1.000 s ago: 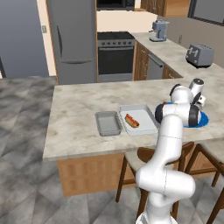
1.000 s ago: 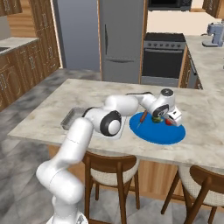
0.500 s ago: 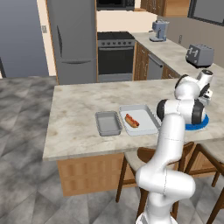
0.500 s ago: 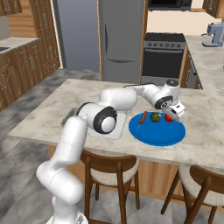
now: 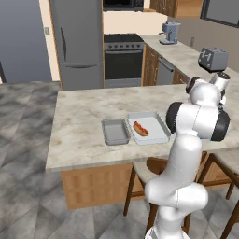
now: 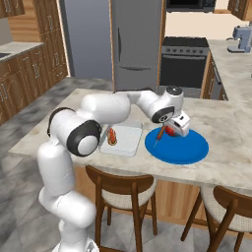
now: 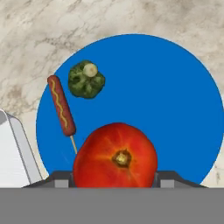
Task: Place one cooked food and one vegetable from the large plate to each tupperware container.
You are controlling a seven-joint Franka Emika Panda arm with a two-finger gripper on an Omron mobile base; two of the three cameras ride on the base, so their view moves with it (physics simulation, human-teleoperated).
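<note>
My claw (image 6: 173, 129) has lifted off the plate (image 7: 183, 105), apparently pinching the tomato (image 7: 115, 155); veg ready for tupperware.

End effector (image 6: 173, 129) clamped, arm outstretched forward.

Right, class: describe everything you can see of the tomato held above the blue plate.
The tomato is round, glossy and red-orange, with a small brownish stem scar facing the hand camera. It is whole and looks smooth-skinned. It is held above the blue plate, between the gripper's jaws, which stand on either side of it. The sausage on a stick and the green vegetable lie apart from it, further in.
</note>
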